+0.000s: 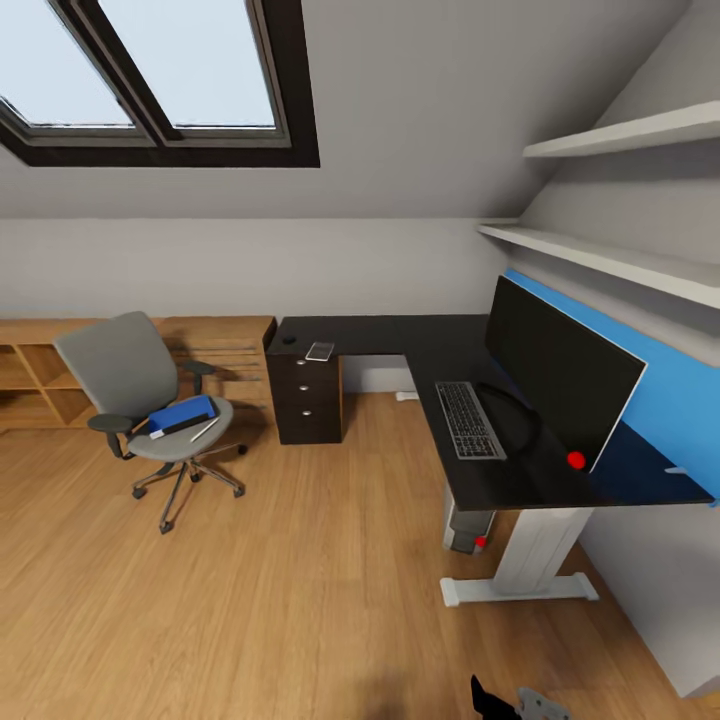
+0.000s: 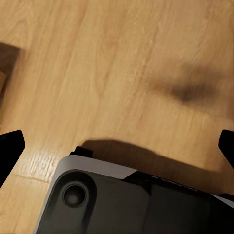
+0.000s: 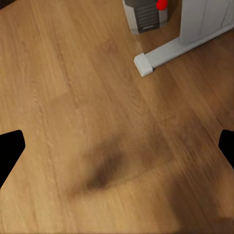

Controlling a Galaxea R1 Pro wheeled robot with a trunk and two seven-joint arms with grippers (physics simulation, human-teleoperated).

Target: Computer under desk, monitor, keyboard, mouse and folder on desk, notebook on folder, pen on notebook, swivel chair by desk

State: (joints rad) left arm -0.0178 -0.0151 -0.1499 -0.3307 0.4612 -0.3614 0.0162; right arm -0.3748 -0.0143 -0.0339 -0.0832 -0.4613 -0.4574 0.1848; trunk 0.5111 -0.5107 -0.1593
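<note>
Head view: the blue folder (image 1: 182, 413) and pen (image 1: 205, 430) wait on the swivel chair (image 1: 140, 395), well apart from the desk (image 1: 400, 345); both wrist views show spread, empty fingers over floor.

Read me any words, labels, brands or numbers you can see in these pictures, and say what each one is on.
None can be read.
Keyboard: key legends too small to read.
Monitor: screen black, no brand visible.
Folder on the chair: no label visible.
Small flat item on the desk: too small to tell.
</note>
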